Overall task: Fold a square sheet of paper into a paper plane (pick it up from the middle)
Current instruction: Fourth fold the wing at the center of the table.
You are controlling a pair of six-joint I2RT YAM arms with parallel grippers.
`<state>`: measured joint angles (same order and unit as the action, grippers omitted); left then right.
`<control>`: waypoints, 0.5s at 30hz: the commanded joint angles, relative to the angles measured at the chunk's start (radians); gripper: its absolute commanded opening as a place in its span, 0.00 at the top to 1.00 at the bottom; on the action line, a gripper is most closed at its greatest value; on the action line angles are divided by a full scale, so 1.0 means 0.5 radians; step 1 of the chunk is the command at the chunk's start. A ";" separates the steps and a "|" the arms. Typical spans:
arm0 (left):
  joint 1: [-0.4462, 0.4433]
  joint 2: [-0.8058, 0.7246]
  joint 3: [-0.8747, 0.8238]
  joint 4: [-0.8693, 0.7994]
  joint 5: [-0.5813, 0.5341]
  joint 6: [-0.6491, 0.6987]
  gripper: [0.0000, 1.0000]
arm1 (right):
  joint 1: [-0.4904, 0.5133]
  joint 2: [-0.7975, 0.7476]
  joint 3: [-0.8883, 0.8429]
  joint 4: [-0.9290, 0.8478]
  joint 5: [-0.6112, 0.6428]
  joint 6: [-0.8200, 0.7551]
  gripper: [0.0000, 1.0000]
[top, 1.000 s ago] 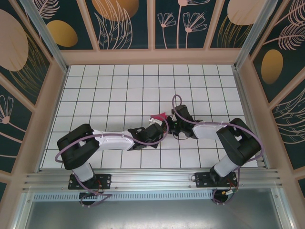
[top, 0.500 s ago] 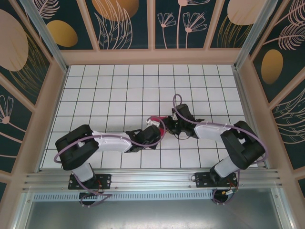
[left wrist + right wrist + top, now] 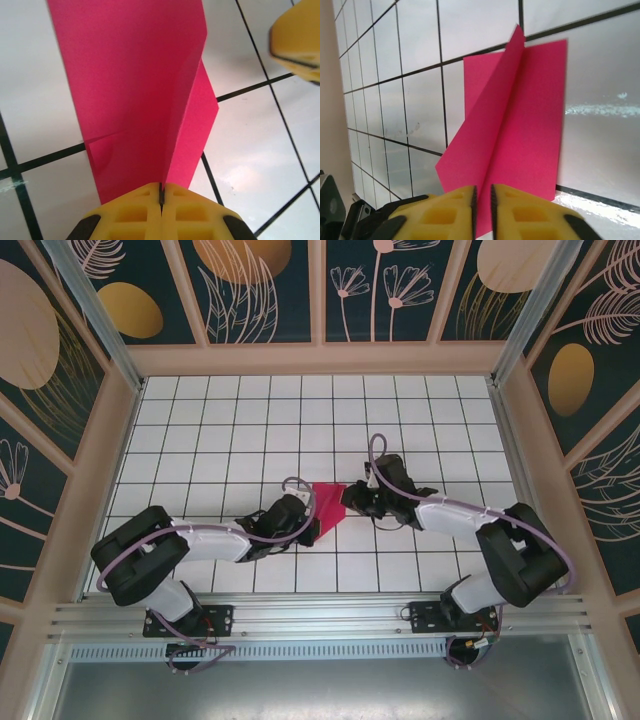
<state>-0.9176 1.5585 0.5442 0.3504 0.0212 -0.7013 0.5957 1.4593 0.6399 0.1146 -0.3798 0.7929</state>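
White tiles with dark grout covered the table (image 3: 200, 430), and I saw wide bare floor toward the far wall and both sides. Near the middle, the sheet of paper (image 3: 326, 508) was creased and held by the left arm; I could not tell whether it touched the tiles. The left gripper (image 3: 308, 523) was clenched on one end, the right gripper (image 3: 352, 497) was slightly open and off the paper. Leaf-painted panels (image 3: 250, 290) walled the table, with a metal rail (image 3: 320, 618) along its near edge.
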 commanded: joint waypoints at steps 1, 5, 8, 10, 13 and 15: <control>0.031 0.002 -0.056 0.210 0.180 -0.072 1.00 | 0.027 0.106 0.070 -0.028 -0.071 -0.091 0.89; 0.082 0.012 -0.119 0.354 0.273 -0.130 1.00 | 0.073 0.242 0.153 -0.061 -0.072 -0.134 0.94; 0.117 0.020 -0.151 0.402 0.321 -0.151 1.00 | 0.095 0.326 0.182 -0.053 -0.068 -0.138 0.96; 0.126 0.035 -0.173 0.436 0.342 -0.170 1.00 | 0.103 0.370 0.192 -0.034 -0.074 -0.141 0.96; 0.147 0.054 -0.226 0.521 0.363 -0.216 1.00 | 0.112 0.434 0.213 -0.038 -0.064 -0.155 0.96; 0.160 0.058 -0.254 0.569 0.373 -0.237 1.00 | 0.115 0.471 0.220 -0.051 -0.054 -0.156 0.97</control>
<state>-0.8486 1.5707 0.4412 0.5606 0.1783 -0.7883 0.6437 1.6688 0.7231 0.0998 -0.4011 0.7372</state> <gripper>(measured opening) 0.068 0.051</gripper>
